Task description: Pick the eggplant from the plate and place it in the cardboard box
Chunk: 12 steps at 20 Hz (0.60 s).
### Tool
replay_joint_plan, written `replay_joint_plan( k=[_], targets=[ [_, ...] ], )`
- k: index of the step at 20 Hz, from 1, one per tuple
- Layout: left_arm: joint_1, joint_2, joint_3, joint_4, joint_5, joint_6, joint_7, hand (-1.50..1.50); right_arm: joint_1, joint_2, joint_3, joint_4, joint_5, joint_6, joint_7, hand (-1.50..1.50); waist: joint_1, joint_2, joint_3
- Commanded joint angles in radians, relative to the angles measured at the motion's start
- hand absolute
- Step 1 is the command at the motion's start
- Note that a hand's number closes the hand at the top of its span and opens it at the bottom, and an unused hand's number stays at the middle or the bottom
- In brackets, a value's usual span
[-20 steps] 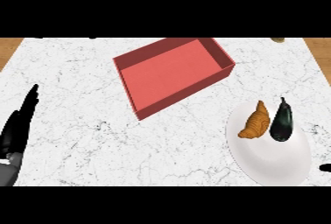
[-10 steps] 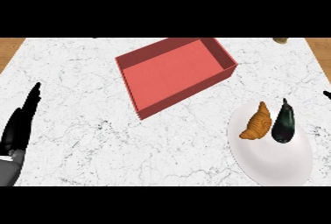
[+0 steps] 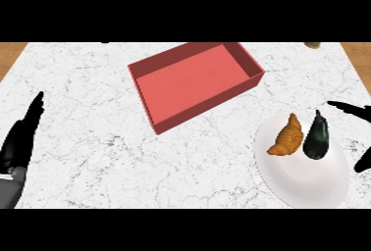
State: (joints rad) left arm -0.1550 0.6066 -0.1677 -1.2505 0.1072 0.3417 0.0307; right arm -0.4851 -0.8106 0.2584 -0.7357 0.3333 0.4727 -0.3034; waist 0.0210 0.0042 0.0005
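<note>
1 croissant beside eggplant on plate; box apart.

Eggplant on plate, right of box.

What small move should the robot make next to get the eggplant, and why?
Probably the right hand should move a little to the left, over the eggplant, and then close around it. The hand shows open at the view's right edge, beside the white plate, not touching the eggplant. The eggplant lies on the plate next to the croissant. The red box holds nothing.
</note>
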Motion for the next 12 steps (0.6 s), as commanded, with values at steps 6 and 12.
replay_joint_plan(
  k=[6, 12],
  targets=[
    [0.047, -0.034, 0.059, -0.055, -0.060, -0.042, 0.018, 0.00, -0.110, 0.096, -0.014, 0.191, 0.175, -0.031, -0.065, -1.50, -0.008, -0.002, 0.000],
    [0.128, -0.057, 0.090, -0.118, -0.108, -0.043, 0.004, 0.00, -0.076, 0.104, -0.073, 0.126, 0.169, 0.015, -0.050, -1.50, -0.012, -0.004, 0.000]
  ],
)
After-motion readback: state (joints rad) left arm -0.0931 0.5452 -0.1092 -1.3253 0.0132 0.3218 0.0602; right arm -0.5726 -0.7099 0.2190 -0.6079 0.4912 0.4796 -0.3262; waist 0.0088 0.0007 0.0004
